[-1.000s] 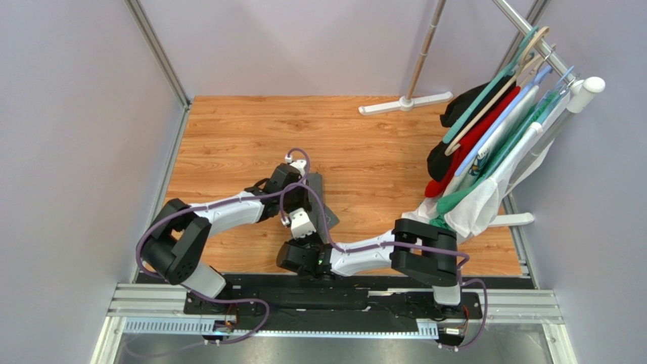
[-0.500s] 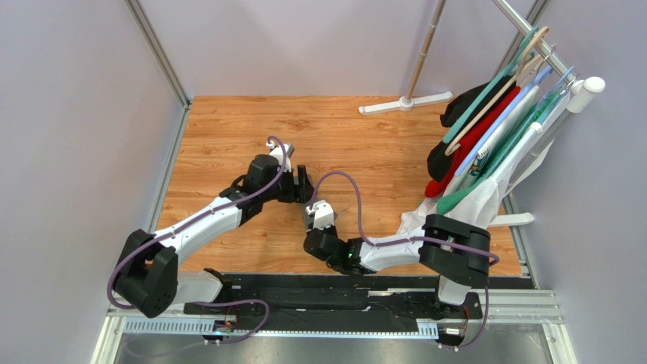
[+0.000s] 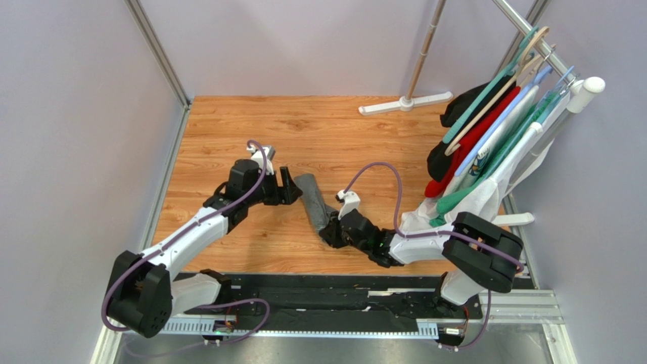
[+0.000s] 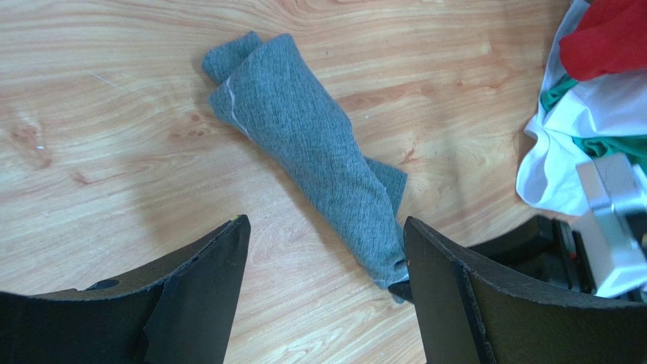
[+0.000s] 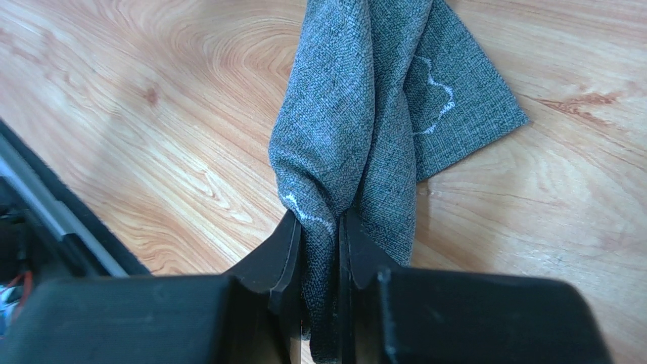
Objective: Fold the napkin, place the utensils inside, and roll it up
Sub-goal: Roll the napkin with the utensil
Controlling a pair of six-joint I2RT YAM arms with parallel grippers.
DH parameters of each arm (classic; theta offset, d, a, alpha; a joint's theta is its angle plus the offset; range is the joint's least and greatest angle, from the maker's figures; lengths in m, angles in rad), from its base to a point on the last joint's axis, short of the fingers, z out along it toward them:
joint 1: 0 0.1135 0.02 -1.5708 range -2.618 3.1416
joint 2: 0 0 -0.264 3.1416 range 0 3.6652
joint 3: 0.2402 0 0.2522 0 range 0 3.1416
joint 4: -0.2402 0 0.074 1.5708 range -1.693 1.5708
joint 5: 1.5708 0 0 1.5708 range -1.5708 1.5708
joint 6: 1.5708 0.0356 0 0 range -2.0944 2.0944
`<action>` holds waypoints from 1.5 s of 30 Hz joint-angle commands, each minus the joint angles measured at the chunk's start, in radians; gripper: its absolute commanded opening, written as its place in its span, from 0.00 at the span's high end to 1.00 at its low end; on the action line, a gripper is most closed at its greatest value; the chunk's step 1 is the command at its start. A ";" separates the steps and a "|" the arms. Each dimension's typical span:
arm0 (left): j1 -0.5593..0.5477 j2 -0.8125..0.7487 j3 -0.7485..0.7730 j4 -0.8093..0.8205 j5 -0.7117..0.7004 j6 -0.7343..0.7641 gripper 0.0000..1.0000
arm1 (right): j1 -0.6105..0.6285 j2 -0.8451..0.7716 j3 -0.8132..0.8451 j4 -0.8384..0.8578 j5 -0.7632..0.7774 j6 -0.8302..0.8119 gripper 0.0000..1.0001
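Note:
The napkin (image 3: 312,200) lies on the wooden table as a bunched, rolled-up dark grey strip running from the far left to the near right. My right gripper (image 3: 329,229) is shut on its near end. In the right wrist view the grey cloth (image 5: 364,114) is pinched between the fingers of that gripper (image 5: 319,224). My left gripper (image 3: 292,186) stands open just left of the napkin's far end, holding nothing. In the left wrist view the napkin (image 4: 304,144) lies ahead of the wide-apart jaws of the left gripper (image 4: 325,224). The utensils are out of view.
A clothes rack at the right carries hangers with red (image 3: 474,136), black and teal garments. A white cloth (image 3: 478,205) hangs down close to the right arm. The rack's white foot (image 3: 406,102) lies at the table's far edge. Grey walls close in both sides.
My left gripper has opened, let go of the napkin and drawn back to the left. The right arm has turned its wrist, still holding the napkin's near end.

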 commanded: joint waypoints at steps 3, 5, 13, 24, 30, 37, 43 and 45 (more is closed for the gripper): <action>0.002 0.009 -0.018 0.081 0.054 0.013 0.18 | -0.081 -0.052 -0.063 0.138 -0.175 0.083 1.00; 0.002 0.017 -0.026 0.101 0.065 0.005 0.18 | -0.113 -0.055 -0.087 0.161 -0.206 0.114 1.00; 0.002 0.102 -0.037 0.197 0.128 -0.019 0.20 | -0.199 -0.003 -0.129 0.252 -0.295 0.197 1.00; -0.006 0.214 -0.015 0.305 0.155 -0.019 0.25 | -0.262 0.056 -0.161 0.335 -0.343 0.268 1.00; -0.064 0.345 0.040 0.343 0.152 -0.032 0.28 | -0.316 0.098 -0.191 0.431 -0.407 0.317 1.00; -0.073 0.411 0.078 0.368 0.152 -0.033 0.29 | -0.345 0.154 -0.208 0.527 -0.439 0.357 1.00; -0.084 0.498 0.114 0.401 0.188 -0.059 0.29 | -0.348 0.155 -0.196 0.498 -0.445 0.332 1.00; -0.090 0.517 0.121 0.400 0.188 -0.068 0.30 | -0.350 0.152 -0.191 0.487 -0.444 0.326 1.00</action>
